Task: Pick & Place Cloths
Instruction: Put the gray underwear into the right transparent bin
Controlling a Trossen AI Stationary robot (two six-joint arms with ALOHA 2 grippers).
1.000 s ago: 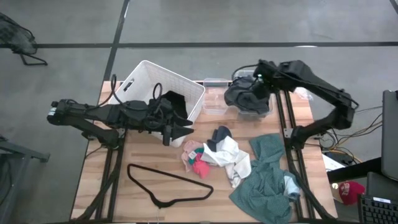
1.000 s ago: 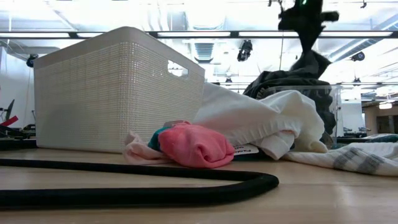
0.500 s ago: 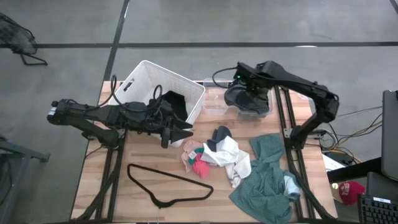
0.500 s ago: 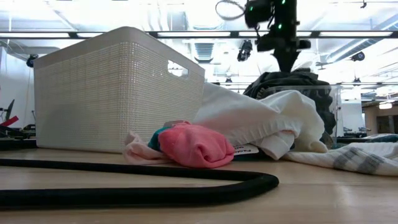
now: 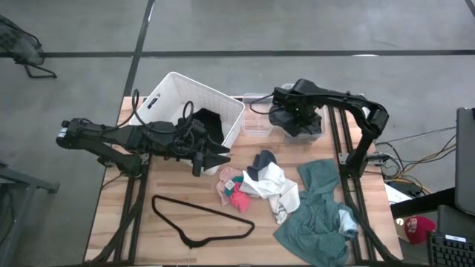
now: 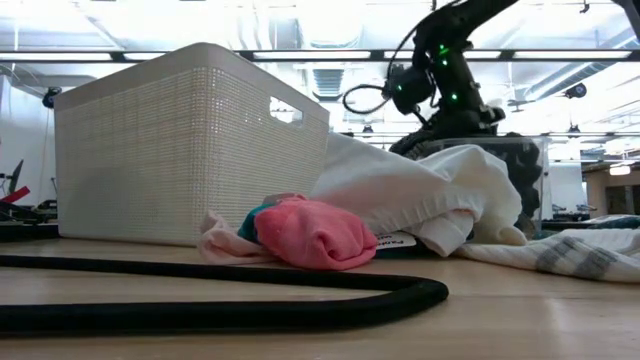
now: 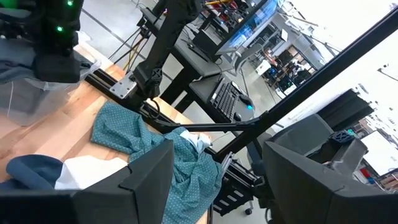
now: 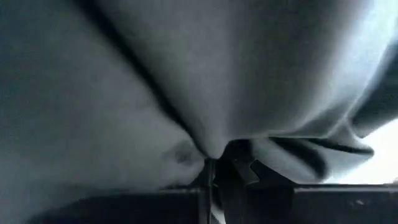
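Observation:
My right gripper (image 5: pixel 295 117) is down in a clear plastic bin (image 5: pixel 320 130) at the table's far right and is shut on a dark grey cloth (image 5: pixel 286 119) heaped inside it. In the right wrist view this cloth (image 8: pixel 155 81) fills the picture. My left gripper (image 5: pixel 215 157) hovers open beside the white basket (image 5: pixel 167 96) and touches nothing. A black cloth (image 5: pixel 209 122) lies in the basket. A pile on the table holds a white cloth (image 5: pixel 278 185), a pink piece (image 5: pixel 239 199) and a dark blue piece (image 5: pixel 263 159). The teal-green cloth (image 5: pixel 319 215) is spread near the right edge. My right gripper comes from above, pointing down into the bin. It pinches a gathered fold of the dark grey cloth (image 8: pixel 208 152) between its two fingers. The cloth rests in the bin, bunched up around the fingers, slack.
A second, smaller clear container (image 5: pixel 256 119) stands between the basket and the bin. A thick black hanger (image 5: pixel 200 219) lies on the near left part of the table. In the low view the white cloth (image 6: pixel 420 195) and pink piece (image 6: pixel 310 230) stand before the bin.
My right gripper has come down and a little toward the table's left, into the clear bin. The dark grey cloth, which hung stretched below it above the bin, has sunk into a heap inside. The left arm has kept still.

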